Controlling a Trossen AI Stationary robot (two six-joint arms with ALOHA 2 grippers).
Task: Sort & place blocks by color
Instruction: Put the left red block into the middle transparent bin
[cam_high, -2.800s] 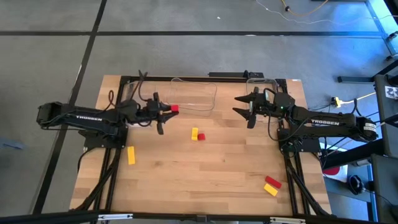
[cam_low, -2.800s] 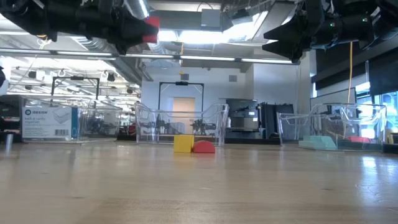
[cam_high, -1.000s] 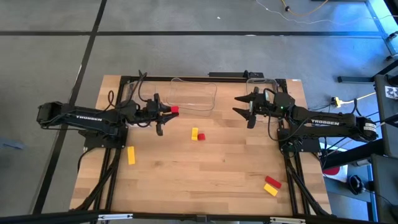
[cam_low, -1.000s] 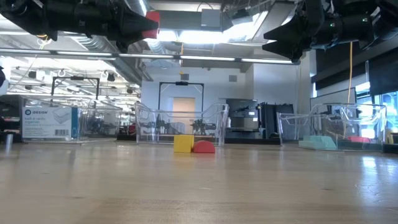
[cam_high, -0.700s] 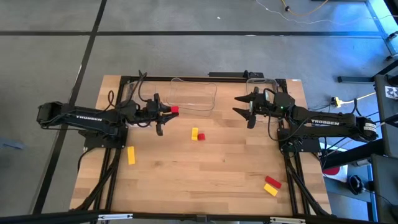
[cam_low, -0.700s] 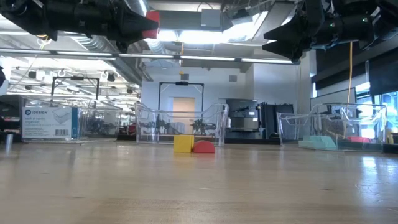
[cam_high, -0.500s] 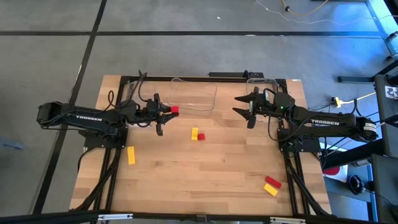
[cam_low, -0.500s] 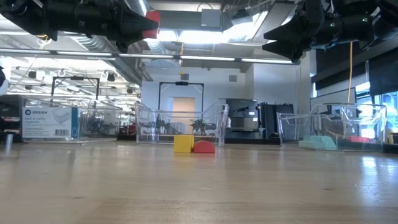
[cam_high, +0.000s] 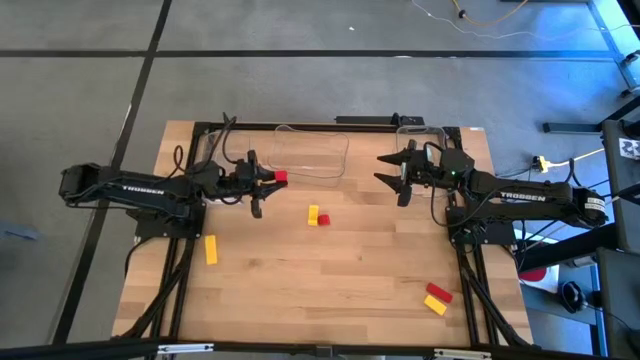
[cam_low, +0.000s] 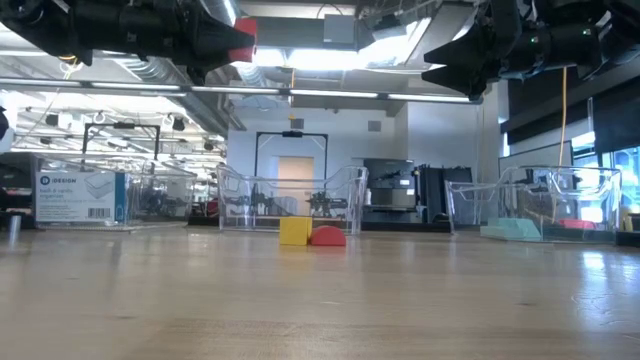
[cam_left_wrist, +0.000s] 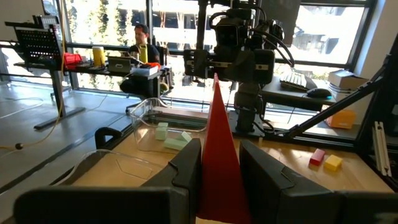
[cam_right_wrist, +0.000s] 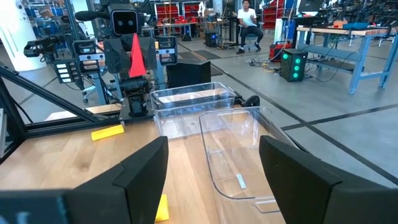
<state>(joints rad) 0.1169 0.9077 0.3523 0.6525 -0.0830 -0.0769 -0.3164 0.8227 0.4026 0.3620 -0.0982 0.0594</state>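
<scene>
My left gripper (cam_high: 268, 178) hangs high over the table's far left part, shut on a red block (cam_high: 280, 176), which also shows in the low view (cam_low: 241, 40). My right gripper (cam_high: 383, 169) hangs open and empty over the far right part, facing the left one. On the table lie a yellow block (cam_high: 313, 212) touching a red block (cam_high: 323, 220) near the middle. A yellow block (cam_high: 210, 249) lies at the left. A red block (cam_high: 438, 292) and a yellow block (cam_high: 434, 305) lie at the near right. Teal blocks (cam_low: 515, 230) lie in the far right bin. My left gripper pinches the red block by its two opposite sides (cam_left_wrist: 214, 168) between its two fingers (cam_left_wrist: 186, 171). The fingers lie about level and point toward the table's right. The block sticks out past the fingertips and is lifted well clear of the table.
Clear plastic bins stand along the far edge: one at the far left (cam_high: 212, 150), one in the middle (cam_high: 312, 152) and one at the far right (cam_high: 422, 131). Bare wood lies between the arms and toward the near edge. A person sits in the room beyond.
</scene>
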